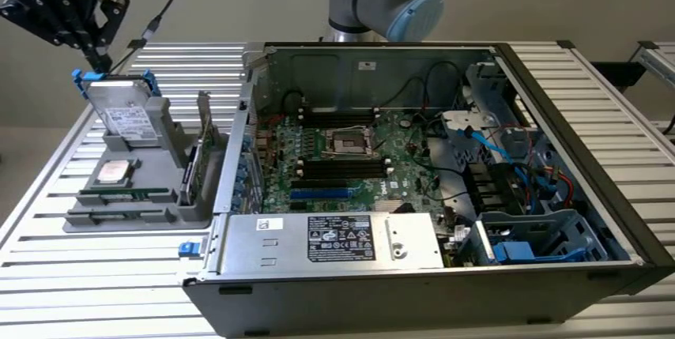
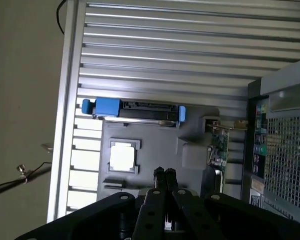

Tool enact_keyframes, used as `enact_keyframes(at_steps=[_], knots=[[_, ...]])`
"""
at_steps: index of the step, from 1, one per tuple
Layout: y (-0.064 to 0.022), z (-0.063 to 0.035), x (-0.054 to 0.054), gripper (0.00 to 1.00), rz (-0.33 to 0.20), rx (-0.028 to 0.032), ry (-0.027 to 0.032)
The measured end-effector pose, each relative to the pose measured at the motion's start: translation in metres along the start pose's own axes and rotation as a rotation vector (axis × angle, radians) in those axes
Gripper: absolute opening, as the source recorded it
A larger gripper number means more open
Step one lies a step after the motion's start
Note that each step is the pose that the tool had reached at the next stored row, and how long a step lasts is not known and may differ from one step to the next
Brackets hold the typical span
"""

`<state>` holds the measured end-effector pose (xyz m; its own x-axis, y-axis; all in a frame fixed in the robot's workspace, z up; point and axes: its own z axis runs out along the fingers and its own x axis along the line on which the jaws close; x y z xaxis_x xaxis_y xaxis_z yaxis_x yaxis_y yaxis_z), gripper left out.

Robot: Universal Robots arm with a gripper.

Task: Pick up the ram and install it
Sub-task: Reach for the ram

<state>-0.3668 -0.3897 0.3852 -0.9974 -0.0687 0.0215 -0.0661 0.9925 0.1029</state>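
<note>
Claw (image 1: 103,59) closed, empty, poised above the grey holder. Ram (image 1: 125,194) lies nearby in the grey holder (image 1: 158,214) on the table (image 1: 95,276). Likely risk: closed tips striking the ram rather than straddling it.

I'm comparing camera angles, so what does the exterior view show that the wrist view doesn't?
Exterior view: the motherboard and power supply inside the open computer case. Wrist view: the outer face of the case's mesh panel and its colored ports. Both: the gray holder with the hard drive and processor, and the shut end effector above it.
</note>
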Motion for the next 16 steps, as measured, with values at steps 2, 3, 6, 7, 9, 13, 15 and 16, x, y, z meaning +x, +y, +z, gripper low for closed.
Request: enact_keyframes(at_steps=[2,3,6,7,9,13,15,16], knots=[[0.0000,0.0002,0.0000,0.10,-0.011,0.0162,0.0121],[0.0000,0.0002,0.0001,0.10,-0.016,0.0242,0.0175],[0.0000,0.0003,0.0004,0.10,-0.022,0.0725,0.0244],[0.0000,0.0003,0.0007,0.10,-0.024,0.0909,0.0259],[0.0002,0.0004,0.0026,0.10,-0.025,0.1250,0.0288],[0.0001,0.0005,0.0050,0.10,-0.030,0.1661,0.0323],[-0.0004,0.0003,0.0056,0.10,-0.033,0.1758,0.0334],[-0.0008,0.0003,0.0058,0.10,-0.035,0.1789,0.0336]])
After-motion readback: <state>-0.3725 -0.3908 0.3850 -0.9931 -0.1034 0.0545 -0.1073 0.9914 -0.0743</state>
